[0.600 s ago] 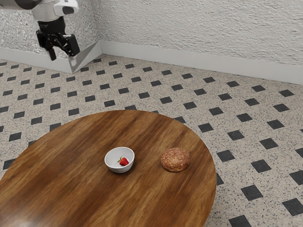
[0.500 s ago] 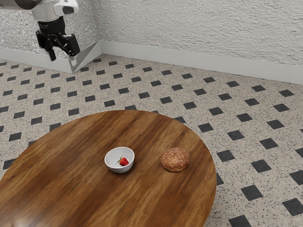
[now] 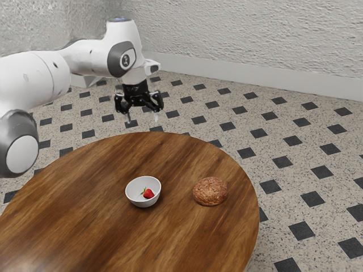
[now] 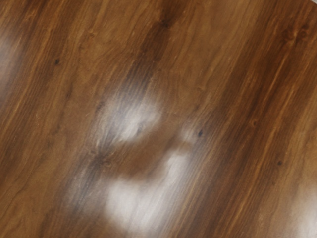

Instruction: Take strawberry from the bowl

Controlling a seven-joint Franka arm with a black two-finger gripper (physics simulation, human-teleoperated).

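Observation:
My black gripper (image 3: 142, 118) hangs in the air in the exterior view, its two fingertips well apart and nothing between them. It appears above and beyond the white bowl (image 3: 136, 198) in that picture, touching nothing. Inside the bowl lies a red strawberry (image 3: 148, 194) with a bit of green leaf, near the bowl's wall on the exterior view's right. The bowl stands upright on the round wooden table.
A round brown bread-like item (image 3: 210, 191) sits on the wooden table (image 3: 85, 209), on the exterior view's right of the bowl, apart from it. Under my hand the wrist view has the table's glossy wood (image 4: 237, 109).
My arm and hand have moved a long way toward the exterior view's right and lower, from the upper left corner. The bowl, strawberry and brown item have stayed put.

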